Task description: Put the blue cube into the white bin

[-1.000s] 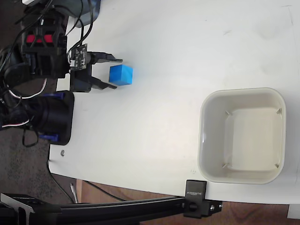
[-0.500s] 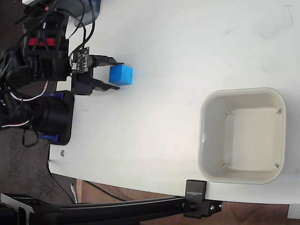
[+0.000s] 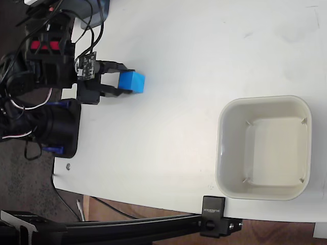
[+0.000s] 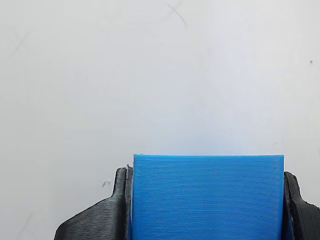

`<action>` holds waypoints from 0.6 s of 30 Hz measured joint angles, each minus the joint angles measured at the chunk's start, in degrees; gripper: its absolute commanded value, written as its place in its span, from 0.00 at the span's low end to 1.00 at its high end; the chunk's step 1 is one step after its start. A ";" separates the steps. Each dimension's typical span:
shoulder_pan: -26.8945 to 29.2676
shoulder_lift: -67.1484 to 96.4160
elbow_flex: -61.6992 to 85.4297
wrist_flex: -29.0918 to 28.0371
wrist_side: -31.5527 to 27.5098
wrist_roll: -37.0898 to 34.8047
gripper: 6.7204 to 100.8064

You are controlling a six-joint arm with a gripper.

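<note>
Reaching from the left of the fixed view, the black two-finger gripper (image 3: 124,80) has its jaws clamped against both sides of the small bright sky-blue cube (image 3: 132,81) on the white table (image 3: 179,61). Well apart, lower right, sits the cream square plastic bin (image 3: 264,147).

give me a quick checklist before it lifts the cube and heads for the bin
1. Gripper fingers on both sides of the blue cube: ok, the wrist view shows a finger against each side face.
2. Grip firm enough to lift: cannot tell.
3. Cube off the table: not ok, it seems to rest there.
4. White bin empty and upright: ok.
5. Table between cube and bin free of obstacles: ok.
</note>
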 measured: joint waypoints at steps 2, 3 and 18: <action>0.70 -0.79 -3.60 2.81 0.00 -1.58 0.43; 1.85 -1.67 -5.89 3.87 -0.18 -3.34 0.43; 43.68 -45.26 -70.58 14.85 -23.91 -41.22 0.44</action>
